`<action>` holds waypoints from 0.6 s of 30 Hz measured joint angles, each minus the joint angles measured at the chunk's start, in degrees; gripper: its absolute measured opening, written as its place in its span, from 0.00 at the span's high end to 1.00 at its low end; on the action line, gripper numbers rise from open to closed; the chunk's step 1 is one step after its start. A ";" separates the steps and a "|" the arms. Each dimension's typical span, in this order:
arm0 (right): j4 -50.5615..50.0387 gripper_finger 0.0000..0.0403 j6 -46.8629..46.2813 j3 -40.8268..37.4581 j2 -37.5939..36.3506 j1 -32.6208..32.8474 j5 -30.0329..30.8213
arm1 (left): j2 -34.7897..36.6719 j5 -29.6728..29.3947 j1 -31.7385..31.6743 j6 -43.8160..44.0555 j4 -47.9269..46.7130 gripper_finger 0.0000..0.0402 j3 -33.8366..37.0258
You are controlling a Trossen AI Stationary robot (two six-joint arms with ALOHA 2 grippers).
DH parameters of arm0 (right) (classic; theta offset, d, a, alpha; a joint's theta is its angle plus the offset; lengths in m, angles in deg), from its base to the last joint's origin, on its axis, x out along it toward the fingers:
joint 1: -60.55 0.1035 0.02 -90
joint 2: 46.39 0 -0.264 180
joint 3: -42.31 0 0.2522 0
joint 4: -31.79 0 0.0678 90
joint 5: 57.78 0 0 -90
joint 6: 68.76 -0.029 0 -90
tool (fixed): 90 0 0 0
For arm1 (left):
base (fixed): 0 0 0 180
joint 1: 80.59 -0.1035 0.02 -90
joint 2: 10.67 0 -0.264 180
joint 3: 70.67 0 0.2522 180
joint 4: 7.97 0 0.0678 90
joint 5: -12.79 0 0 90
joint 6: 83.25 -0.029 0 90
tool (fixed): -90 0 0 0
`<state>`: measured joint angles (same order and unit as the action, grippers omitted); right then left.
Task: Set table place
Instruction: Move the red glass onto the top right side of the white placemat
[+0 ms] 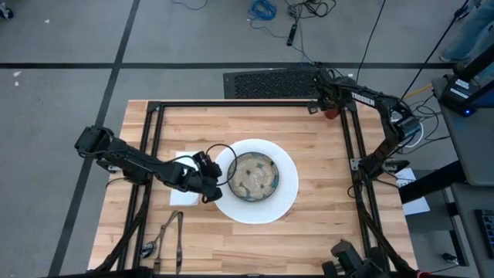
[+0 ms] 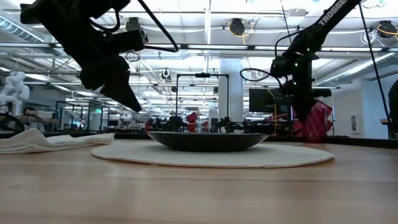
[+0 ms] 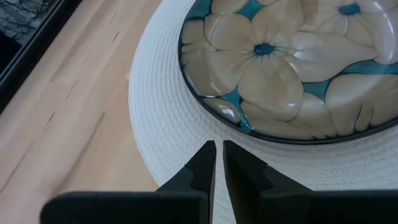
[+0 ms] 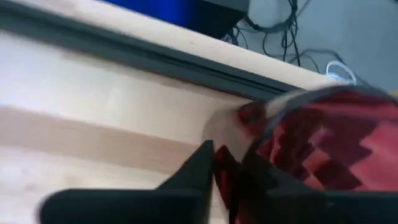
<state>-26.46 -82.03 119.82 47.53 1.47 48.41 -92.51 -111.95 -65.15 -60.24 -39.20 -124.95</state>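
A big white round placemat [image 1: 287, 193] lies mid-table with a beige-and-blue flowered bowl [image 1: 255, 176] standing on it. My left gripper [image 1: 210, 182] hovers shut just over the placemat's left edge [image 3: 168, 124], pointing slantwise down, with nothing in it. A white napkin [image 1: 184, 194] lies flat on the table under that arm. Dark cutlery [image 1: 168, 235] lies near the front left. At the table's far right corner my right gripper [image 1: 330, 106] is shut on a red cup [image 2: 318, 121]. My right gripper has the red cup's wall at its rim [image 4: 233, 165] pinched between its fingers. One finger [image 4: 196, 168] is outside; the other shows dimly through the red wall, inside. The fingers come steeply from above. The low view shows the cup upright, down at table level.
A black metal frame [image 1: 154, 139] runs along the table's left, far and right sides. Bare wood lies to the right of the placemat and along the near edge. Cables and equipment lie beyond the far and right edges.
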 joint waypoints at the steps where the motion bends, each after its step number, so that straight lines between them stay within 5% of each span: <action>1: -0.35 0.96 1.18 -0.02 -0.41 0.56 -0.16 | 0.00 0.00 0.00 -0.38 0.06 0.96 0.00; 18: -11.80 1.00 -3.66 0.02 -9.06 30.40 -4.37 | 0.00 0.44 -0.04 -1.01 0.46 0.96 0.00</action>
<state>-38.26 -85.68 119.84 38.47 31.87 44.04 -92.51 -111.51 -65.19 -61.26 -38.74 -124.95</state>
